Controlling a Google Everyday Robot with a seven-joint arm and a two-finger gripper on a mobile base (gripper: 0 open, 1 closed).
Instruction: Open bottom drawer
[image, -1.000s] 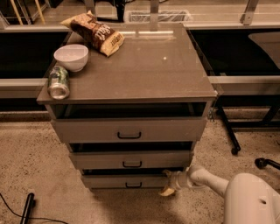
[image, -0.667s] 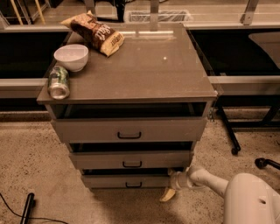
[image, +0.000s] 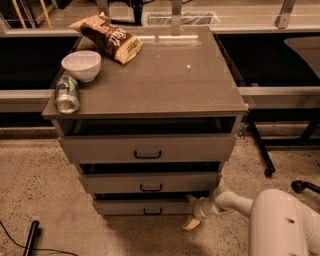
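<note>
End effector (image: 192, 211) at right end of bottom drawer (image: 130, 206).
Fingers spread, but closing slightly; drawer, lowest in the cabinet (image: 165, 75), has not shifted.

The cabinet top (image: 175, 75) is a smooth grey-brown sheet with a soft sheen, catching small glints of light. The drawer fronts look matt, the bottom drawer (image: 130, 206) among them, and its handle (image: 152, 212) is a dull black bar. The bowl (image: 81, 65) is white and glossy, like glazed ceramic or plastic. The can (image: 66, 93) is shiny metal with a printed green wrap. The bag (image: 107, 37) is crinkled, glossy film. The floor (image: 35, 185) is speckled and stone-like, with a low shine. The arm (image: 280, 220) wears a smooth, white, satin plastic shell. The gripper (image: 192, 212), at the right end of the bottom drawer, looks pale and matt, perhaps rubbery.
</note>
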